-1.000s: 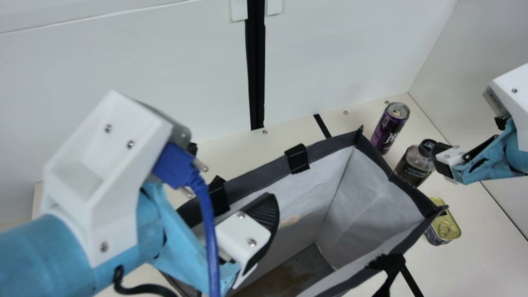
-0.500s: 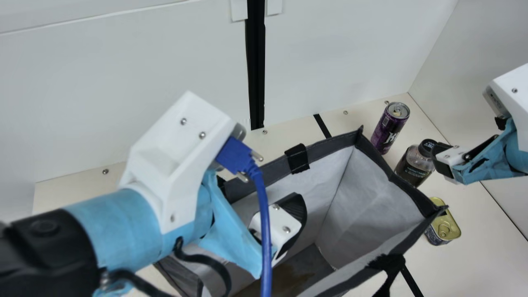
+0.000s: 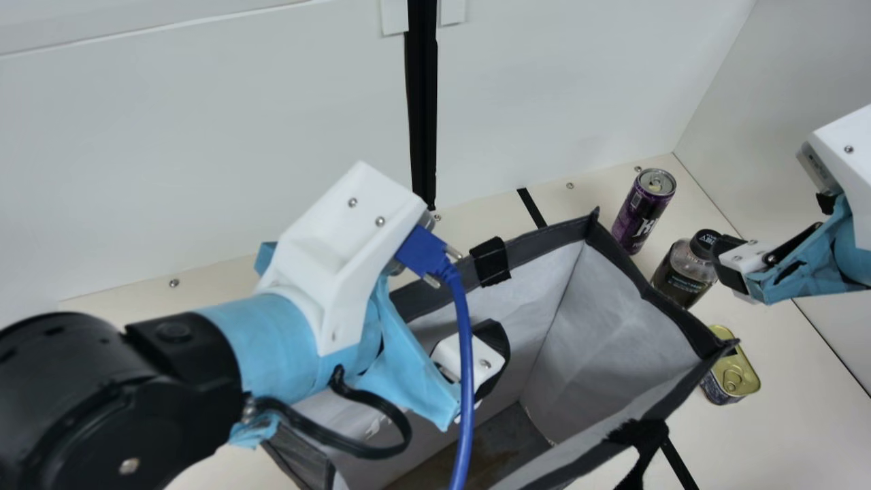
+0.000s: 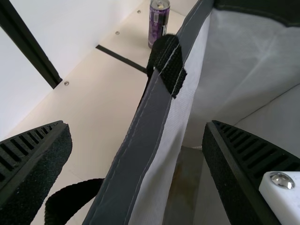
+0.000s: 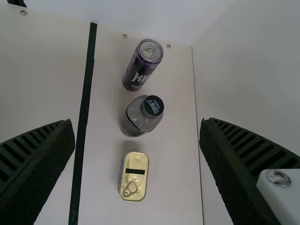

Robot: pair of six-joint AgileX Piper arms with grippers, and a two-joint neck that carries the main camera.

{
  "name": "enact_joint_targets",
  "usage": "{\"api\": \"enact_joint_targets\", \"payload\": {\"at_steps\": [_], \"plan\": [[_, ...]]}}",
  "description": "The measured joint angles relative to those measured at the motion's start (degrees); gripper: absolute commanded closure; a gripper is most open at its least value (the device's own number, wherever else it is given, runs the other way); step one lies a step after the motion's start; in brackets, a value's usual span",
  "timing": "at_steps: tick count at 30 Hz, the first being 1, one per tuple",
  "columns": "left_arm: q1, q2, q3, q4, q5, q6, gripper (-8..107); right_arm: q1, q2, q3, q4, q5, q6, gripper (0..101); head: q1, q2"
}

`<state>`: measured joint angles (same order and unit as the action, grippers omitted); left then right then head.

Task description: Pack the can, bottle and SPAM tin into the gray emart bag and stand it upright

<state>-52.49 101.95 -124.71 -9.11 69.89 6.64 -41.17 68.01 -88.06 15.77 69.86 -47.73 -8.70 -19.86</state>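
Gray cloth bag is standing, but purple metal can, clear plastic bottle and flat gold tin are waiting unpacked near the cream bench's right edge, black left gripper and right gripper opening wide.

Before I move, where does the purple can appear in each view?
Main view: the purple can is right of centre, by the gray bag's far corner.
Left wrist view: the purple can, past the bag's rim, near a black strap.
Right wrist view: the purple can, beside the bottle, opposite the tin.
Shared landmark: the black strip.
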Motion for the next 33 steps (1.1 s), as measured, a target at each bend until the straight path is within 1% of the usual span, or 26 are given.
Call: {"api": "enact_joint_targets", "payload": {"at_steps": [2,16,17,26,33], "plan": [[0.00,0.33,0.32,0.00,0.00,0.00,9,0.00,0.00,0.00,0.00,0.00,0.00,6,0.00,0.00],[-0.55,0.26,2.01,0.62,0.00,-0.24,102,0.00,0.00,0.00,0.00,0.00,0.00,6,0.00,0.00],[-0.55,-0.03,2.25,1.15,0.00,-0.54,107,0.00,0.00,0.00,0.00,0.00,0.00,6,0.00,-0.09],[-0.64,-2.43,4.25,5.54,0.05,-5.21,107,0.00,0.00,0.00,0.00,0.00,0.00,6,0.00,-0.09],[-0.44,-5.20,5.10,11.15,0.05,-9.72,107,0.00,0.00,0.00,0.00,0.00,0.00,6,0.00,0.00]]}}
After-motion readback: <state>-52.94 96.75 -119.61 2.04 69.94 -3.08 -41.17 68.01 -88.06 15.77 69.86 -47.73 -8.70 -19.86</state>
